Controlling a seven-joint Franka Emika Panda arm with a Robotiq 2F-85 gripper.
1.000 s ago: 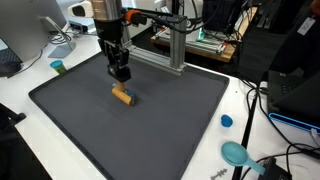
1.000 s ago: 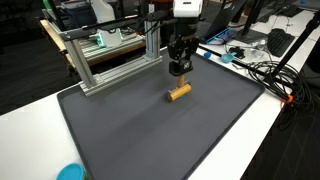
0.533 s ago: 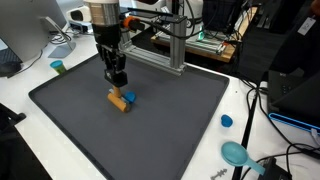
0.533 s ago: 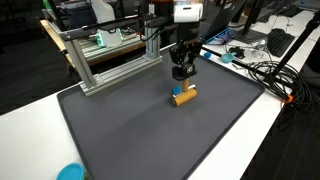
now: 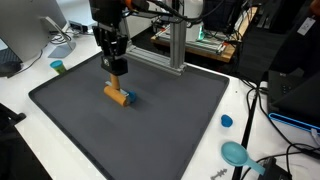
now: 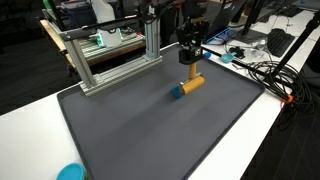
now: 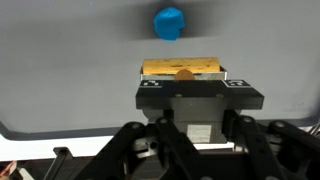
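Gripper (image 5: 116, 85) is clamped shut on the wooden roller (image 5: 119, 96). From the wrist cam the roller (image 7: 205, 67) sits crosswise just beyond the fingers, held by its handle. It hangs well clear of the mat (image 5: 160, 130). A blue lump (image 7: 169, 23) lies on the mat just past the roller. Off the mat there's a cup (image 5: 57, 67) and a scoop (image 5: 236, 153), well apart. Can't see inside either one.
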